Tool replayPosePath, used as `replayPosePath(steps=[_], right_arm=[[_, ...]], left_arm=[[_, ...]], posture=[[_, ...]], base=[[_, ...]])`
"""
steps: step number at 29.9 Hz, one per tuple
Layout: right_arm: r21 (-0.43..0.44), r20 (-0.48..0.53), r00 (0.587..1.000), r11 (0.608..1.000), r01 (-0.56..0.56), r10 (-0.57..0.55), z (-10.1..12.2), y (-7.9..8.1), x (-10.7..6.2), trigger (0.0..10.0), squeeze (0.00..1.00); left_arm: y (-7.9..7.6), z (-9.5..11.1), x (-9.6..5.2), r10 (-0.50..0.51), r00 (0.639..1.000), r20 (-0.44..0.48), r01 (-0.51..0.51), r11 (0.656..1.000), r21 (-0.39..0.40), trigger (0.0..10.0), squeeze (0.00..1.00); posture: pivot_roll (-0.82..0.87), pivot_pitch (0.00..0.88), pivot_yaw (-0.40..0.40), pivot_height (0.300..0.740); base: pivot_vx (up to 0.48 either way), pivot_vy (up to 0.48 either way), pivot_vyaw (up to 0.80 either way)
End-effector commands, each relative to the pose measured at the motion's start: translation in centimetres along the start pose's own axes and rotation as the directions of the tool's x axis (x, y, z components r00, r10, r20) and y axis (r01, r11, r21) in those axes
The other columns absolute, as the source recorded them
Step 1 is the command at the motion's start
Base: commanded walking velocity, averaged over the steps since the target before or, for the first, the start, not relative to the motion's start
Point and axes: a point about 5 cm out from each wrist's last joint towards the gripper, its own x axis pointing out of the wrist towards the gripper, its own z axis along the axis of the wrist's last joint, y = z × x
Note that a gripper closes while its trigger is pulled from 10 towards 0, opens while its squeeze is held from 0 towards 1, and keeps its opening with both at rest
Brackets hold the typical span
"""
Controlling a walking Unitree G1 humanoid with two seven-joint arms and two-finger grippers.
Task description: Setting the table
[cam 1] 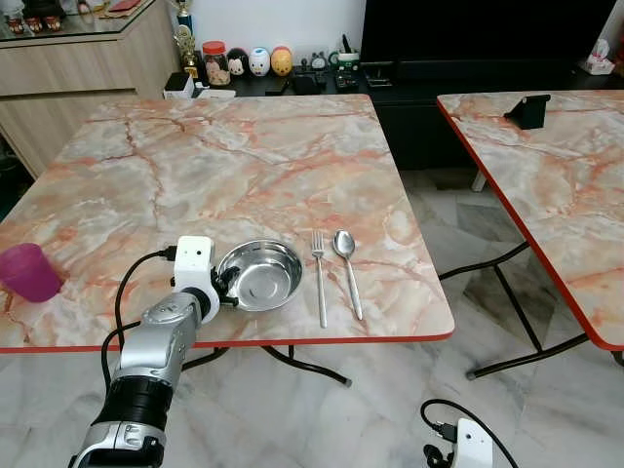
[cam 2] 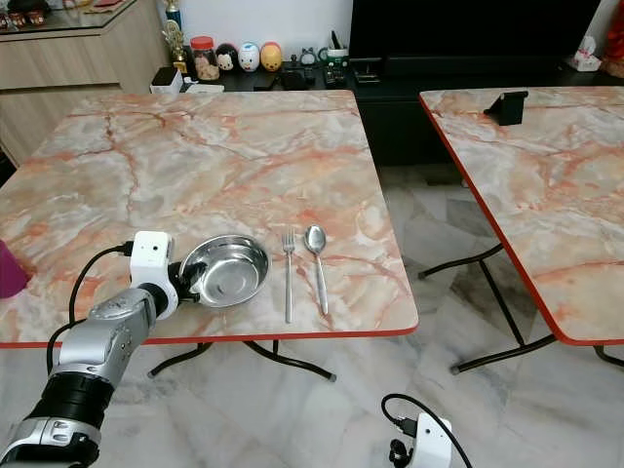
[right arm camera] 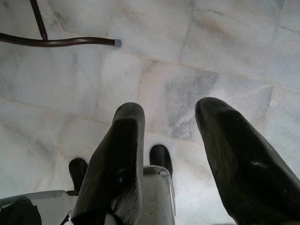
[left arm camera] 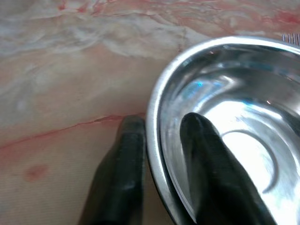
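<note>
1. Steel bowl (cam 1: 260,274) sits upright, mouth up, on the marble-patterned worktop (cam 1: 224,166) near its front edge, at the robot's left of the fork and spoon.
2. Left tool (left arm camera: 157,154) is at the bowl's left rim: one black finger (left arm camera: 211,168) lies inside the bowl against the inner wall, the other outside on the worktop side, with the rim between them. The gap is narrow, about the thickness of the rim wall, and the tool is closed on the bowl's edge.
3. Fork (cam 1: 319,278) lies just beside the bowl on its right, tines pointing away from the robot, handle toward the front edge; its long axis runs front to back.
4. Spoon (cam 1: 347,268) lies just beside the fork, parallel to it, bowl end away from the robot, handle toward the front edge, apart from the fork.
5. Purple cup (cam 1: 27,272) lies on its side at the far left of the worktop, well apart from the bowl.
6. Right tool (right arm camera: 168,154) hangs low over the pale marble floor (right arm camera: 197,61), fingers parted, holding nothing.
7. Second worktop (cam 1: 556,166) of the same pattern stands to the right.
</note>
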Motion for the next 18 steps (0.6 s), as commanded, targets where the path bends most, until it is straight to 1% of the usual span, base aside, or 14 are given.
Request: replayPosePath(steps=[1,14,15,18], right_arm=[[0.004,-0.008,1.000,1.000,-0.004,0.004,-0.17,0.04,-0.02,10.0,0.00],[0.003,-0.009,1.000,1.000,-0.003,0.003,-0.20,-0.01,-0.04,10.0,0.00],[0.003,-0.009,1.000,1.000,-0.003,0.003,-0.21,-0.01,-0.04,10.0,0.00],[0.003,-0.009,1.000,1.000,-0.003,0.003,-0.24,-0.04,-0.05,10.0,0.00]], left_arm=[[-0.08,0.24,-0.05,0.004,1.000,0.015,-0.004,1.000,0.010,0.0,0.00],[-0.01,0.42,-0.17,0.032,0.998,0.049,-0.032,0.999,-0.011,0.0,0.00],[0.05,0.54,-0.23,0.045,0.997,0.071,-0.043,0.999,-0.029,0.0,0.00],[0.24,1.18,-0.51,0.080,0.982,0.170,-0.060,0.991,-0.118,0.0,0.00]], posture=[[0.05,0.000,0.016,0.740],[0.05,0.000,0.013,0.740],[0.05,0.000,0.012,0.740],[0.04,0.000,0.010,0.740]], base=[[0.000,0.000,0.00],[0.000,0.000,0.00],[0.000,0.000,0.00],[0.000,0.000,0.00]])
